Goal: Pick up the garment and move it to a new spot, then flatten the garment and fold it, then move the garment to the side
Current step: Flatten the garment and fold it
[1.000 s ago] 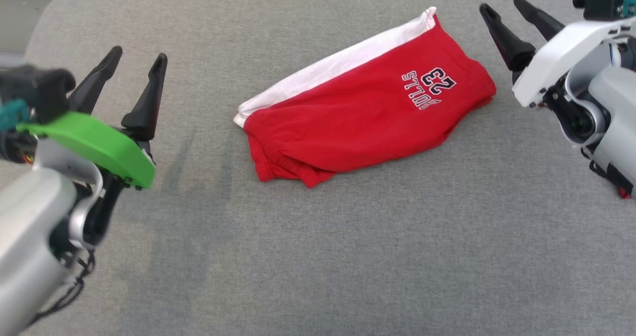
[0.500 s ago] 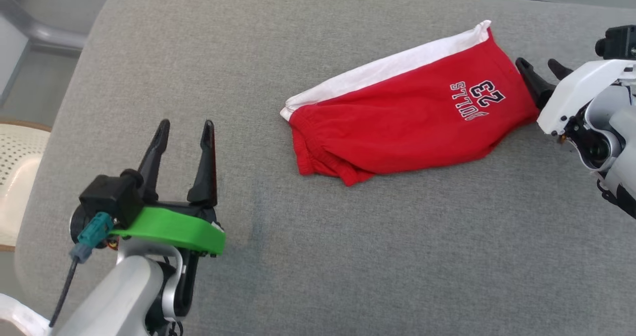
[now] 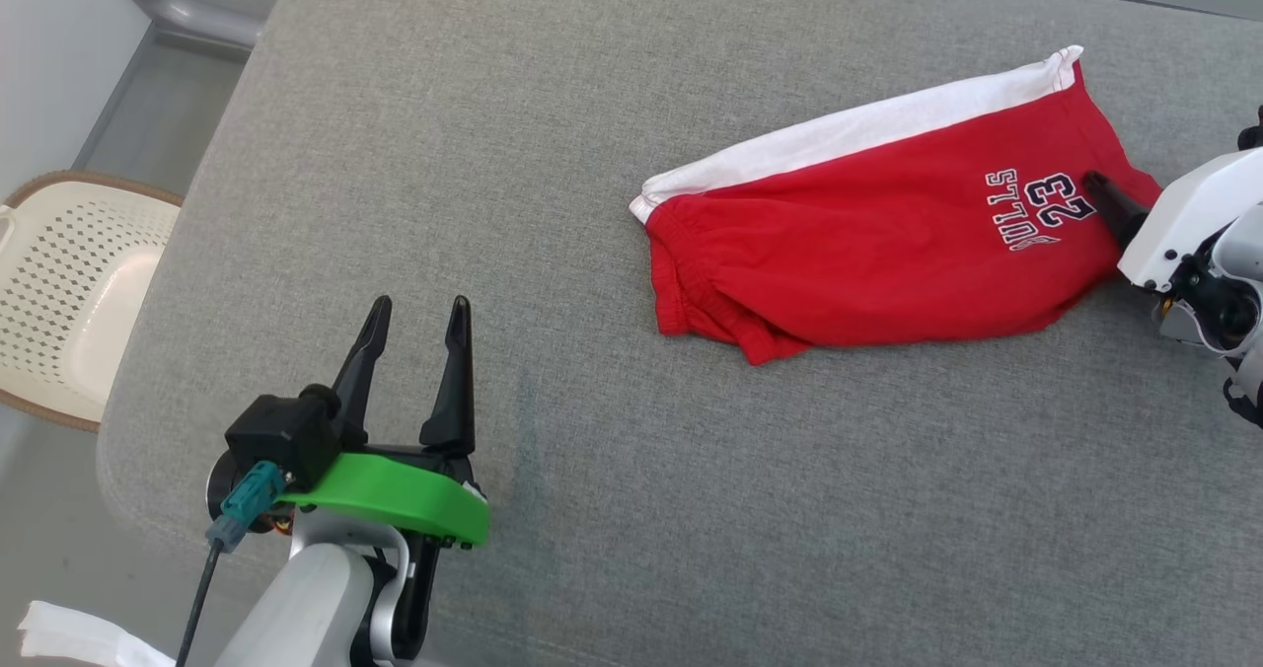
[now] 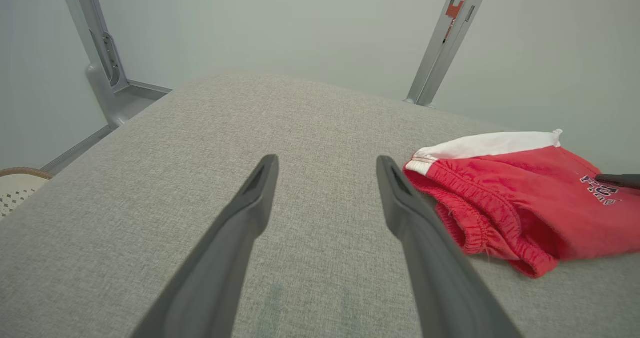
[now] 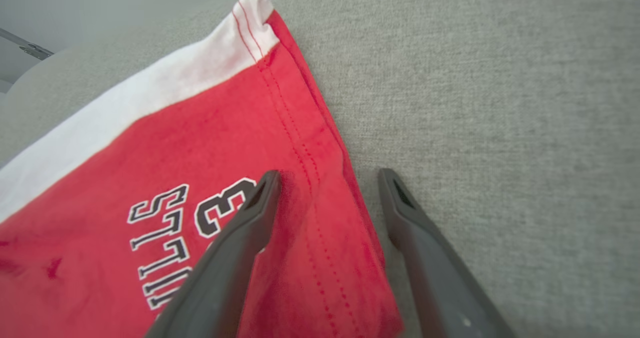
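Note:
The garment [image 3: 888, 253] is a pair of red shorts with a white side band and a "23" print, lying flat on the grey padded surface [image 3: 691, 509]. In the right wrist view my right gripper [image 5: 327, 175] stands open astride the garment's [image 5: 175, 178] stitched hem, one finger over the red cloth, the other over bare surface. The head view shows one of its fingers [image 3: 1107, 197] over the print. My left gripper [image 3: 419, 307] is open and holds nothing, well to the left of the garment's waistband end [image 4: 500, 203].
A cream perforated basket [image 3: 69, 292] sits on the floor beyond the surface's left edge. Grey metal frame posts [image 4: 445, 43] rise behind the far edge. A white scrap [image 3: 79, 637] lies at the lower left. Bare surface stretches between the left gripper and the garment.
The head camera has swung left, shifting the whole picture. Relative to the garment, my right gripper has come in from beside its right end to stand over the hem. Both grippers stay open.

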